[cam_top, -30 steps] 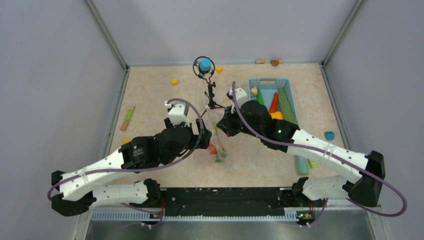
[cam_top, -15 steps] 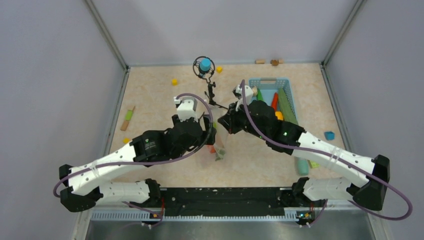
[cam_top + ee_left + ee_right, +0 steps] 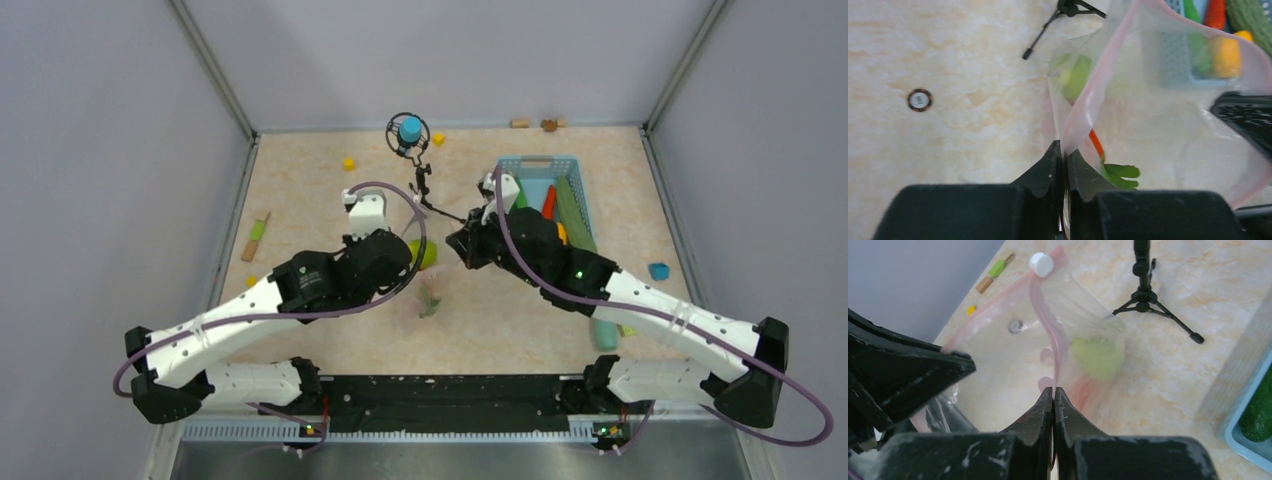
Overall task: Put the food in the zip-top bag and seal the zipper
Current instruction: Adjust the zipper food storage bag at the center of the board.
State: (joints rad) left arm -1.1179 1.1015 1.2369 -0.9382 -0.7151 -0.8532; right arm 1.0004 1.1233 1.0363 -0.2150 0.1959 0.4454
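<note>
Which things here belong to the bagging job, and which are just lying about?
Job: zip-top bag, its pink zipper, green pear inside, cucumber, yellow pepper.
Lying about: yellow cube, tripod, teal cylinder, blue block.

White arms point(image 3: 230, 318), black joints point(image 3: 330, 280), looping purple cables point(image 3: 385, 184).
</note>
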